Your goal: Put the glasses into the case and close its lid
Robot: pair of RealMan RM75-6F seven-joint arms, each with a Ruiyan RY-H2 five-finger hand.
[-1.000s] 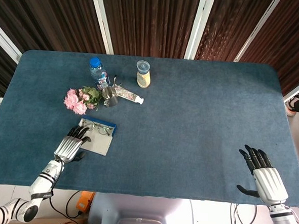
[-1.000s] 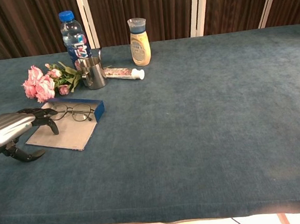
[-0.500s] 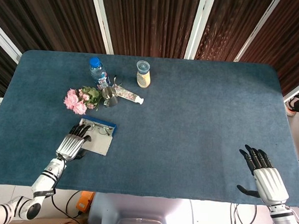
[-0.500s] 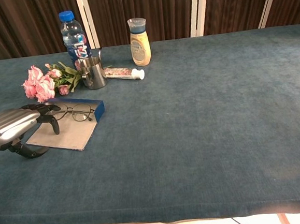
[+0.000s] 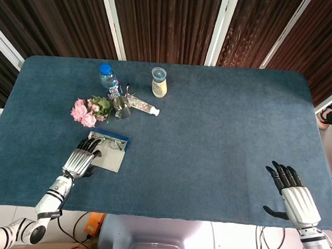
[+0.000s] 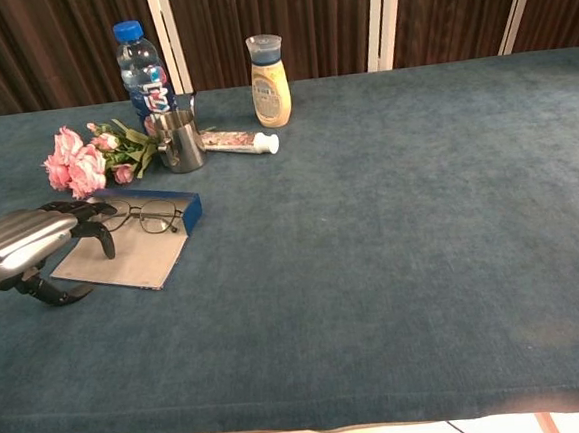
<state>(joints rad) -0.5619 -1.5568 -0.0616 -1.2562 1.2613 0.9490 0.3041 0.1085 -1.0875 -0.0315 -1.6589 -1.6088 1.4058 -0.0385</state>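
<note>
The glasses [image 6: 144,218] lie in the blue tray of the open case [image 6: 191,212], whose grey lid [image 6: 123,262] lies flat on the table in front of it. In the head view the glasses [image 5: 111,144] sit in the case [image 5: 120,138] at the table's left. My left hand [image 6: 26,242] rests on the case's left end with fingers stretched out and dark fingertips [image 6: 80,208] close to the glasses' left arm, holding nothing; the head view shows this hand [image 5: 80,160] over the lid's left edge. My right hand [image 5: 297,197] hovers open near the front right edge.
Behind the case lie pink flowers [image 5: 87,111], a steel cup [image 5: 121,106], a blue-capped water bottle [image 5: 109,80], a tube [image 5: 143,105] and a yellow bottle [image 5: 159,82]. The blue tablecloth [image 5: 222,133] covers the table.
My left hand has edged toward the case, then held nearly still. The right hand and the glasses have not moved.
</note>
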